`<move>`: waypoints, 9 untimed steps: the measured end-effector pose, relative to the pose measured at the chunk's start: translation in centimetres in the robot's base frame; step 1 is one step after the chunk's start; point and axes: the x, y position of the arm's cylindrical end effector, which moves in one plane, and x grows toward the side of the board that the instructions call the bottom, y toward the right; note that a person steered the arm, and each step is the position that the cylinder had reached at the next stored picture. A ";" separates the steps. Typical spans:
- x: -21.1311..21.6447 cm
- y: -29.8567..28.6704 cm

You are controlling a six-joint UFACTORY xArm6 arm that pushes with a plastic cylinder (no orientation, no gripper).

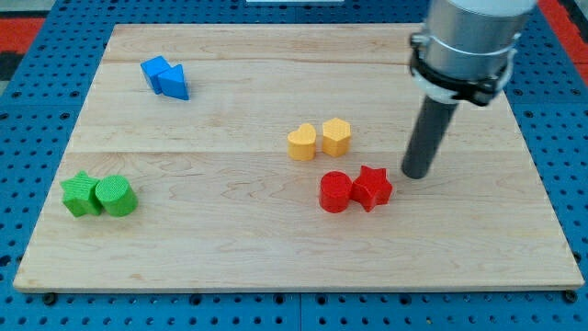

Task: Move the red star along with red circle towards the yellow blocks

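The red star (372, 187) and the red circle (335, 192) touch side by side, the circle on the left, right of the board's middle. Two yellow blocks stand just above them: a yellow heart (301, 142) and a yellow hexagon (336, 136), next to each other. My tip (416, 174) rests on the board just right of and slightly above the red star, a small gap away from it.
Two blue blocks (166, 76) sit together at the upper left. A green star (83, 194) and a green circle (117, 196) sit together at the lower left. The wooden board (276, 257) lies on a blue perforated surface.
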 end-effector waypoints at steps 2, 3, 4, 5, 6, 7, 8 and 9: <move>-1.1 -6.5; -1.1 -4.2; -0.9 -4.2; -0.7 -3.9; 0.3 -2.5; 0.5 -1.1; 0.7 0.8; 1.3 1.9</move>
